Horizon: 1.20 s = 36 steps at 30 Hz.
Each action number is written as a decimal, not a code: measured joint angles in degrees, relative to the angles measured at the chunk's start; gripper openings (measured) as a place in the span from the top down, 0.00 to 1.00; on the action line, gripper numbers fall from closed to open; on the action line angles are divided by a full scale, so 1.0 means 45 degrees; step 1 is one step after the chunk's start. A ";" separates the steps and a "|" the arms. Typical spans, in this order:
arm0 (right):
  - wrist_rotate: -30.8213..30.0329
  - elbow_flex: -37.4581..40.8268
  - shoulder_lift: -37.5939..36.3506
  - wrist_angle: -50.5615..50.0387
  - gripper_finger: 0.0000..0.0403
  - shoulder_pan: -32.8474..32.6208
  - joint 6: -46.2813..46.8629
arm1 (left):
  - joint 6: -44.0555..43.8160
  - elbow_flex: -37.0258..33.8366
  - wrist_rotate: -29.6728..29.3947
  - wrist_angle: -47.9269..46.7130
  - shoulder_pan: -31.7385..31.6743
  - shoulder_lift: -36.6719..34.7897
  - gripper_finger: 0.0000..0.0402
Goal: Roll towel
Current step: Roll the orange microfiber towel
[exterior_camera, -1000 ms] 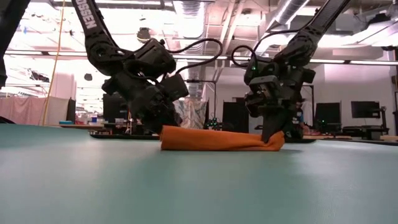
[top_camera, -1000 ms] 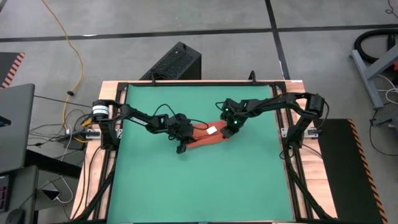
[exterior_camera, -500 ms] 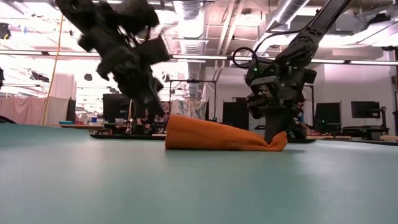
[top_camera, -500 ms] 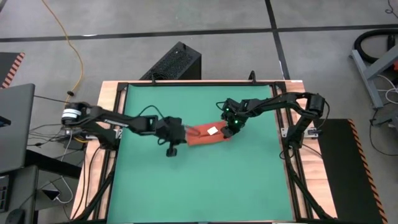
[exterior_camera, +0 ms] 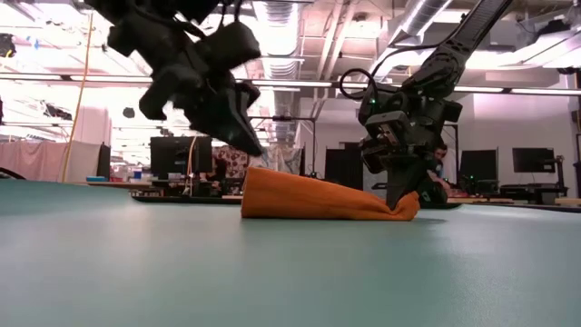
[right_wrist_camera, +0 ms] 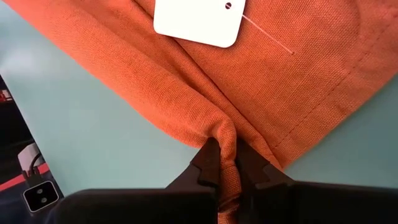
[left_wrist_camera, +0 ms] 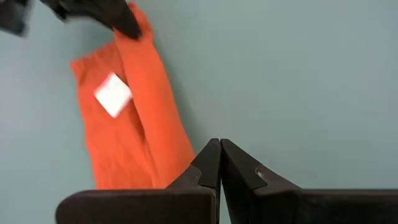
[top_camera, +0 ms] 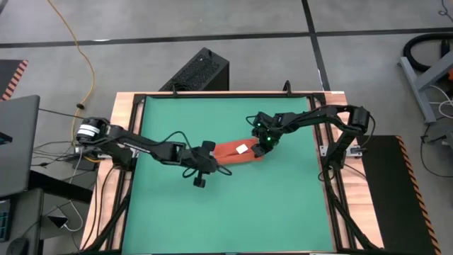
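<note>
The orange-red towel (top_camera: 237, 153) lies bunched in a long strip on the green mat (top_camera: 212, 212) near the table's middle, its white tag (top_camera: 241, 149) facing up. My right gripper (top_camera: 265, 147) is shut on the towel's right end, low on the mat (exterior_camera: 399, 195). My left gripper (top_camera: 214, 161) is shut and empty. It is raised and tilted just above the towel's left end (exterior_camera: 257, 150), with a small gap showing in the low view. In the left wrist view its shut fingertips (left_wrist_camera: 219, 144) stand beside the towel (left_wrist_camera: 134, 124). My right gripper pinches a raised fold of cloth (right_wrist_camera: 225, 138) at the towel's right end between its two fingers (right_wrist_camera: 208, 158). The fingers come from above, pointing down (exterior_camera: 398, 186). The held end stays on the mat and the rest of the towel lies slack toward the left.
A wooden frame (top_camera: 127, 99) borders the mat. A black box (top_camera: 202, 69) stands beyond the far edge. Bare mat stretches toward the near edge (top_camera: 233, 219).
My left gripper has risen off the towel's left end, swung a little toward the table's left, then come back tilted above that end. The towel's left end now stands taller and looser. Its right end has stayed in my right gripper.
</note>
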State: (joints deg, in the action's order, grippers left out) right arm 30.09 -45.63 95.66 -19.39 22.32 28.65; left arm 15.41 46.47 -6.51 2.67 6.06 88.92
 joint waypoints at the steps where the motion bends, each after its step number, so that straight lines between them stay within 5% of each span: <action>1: -0.0001 0.0000 0.0000 0.0021 0.93 -0.0023 -0.0004 | 0.0123 0.0168 -0.0037 -0.0184 -0.0004 0.0269 1.00; 10: -0.0046 0.0000 0.0000 0.0080 0.93 -0.0068 -0.0183 | 0.0235 0.0655 -0.0950 -0.0177 -0.0895 0.1362 1.00; 36: -0.0136 0.0000 0.0005 0.0397 0.88 -0.0176 -0.0430 | -0.0936 -0.0945 0.0594 0.0868 -0.2418 0.1522 1.00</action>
State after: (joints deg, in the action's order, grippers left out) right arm 29.47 -45.63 95.68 -17.60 21.53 26.72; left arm 11.20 42.21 -3.84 6.57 -4.82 95.77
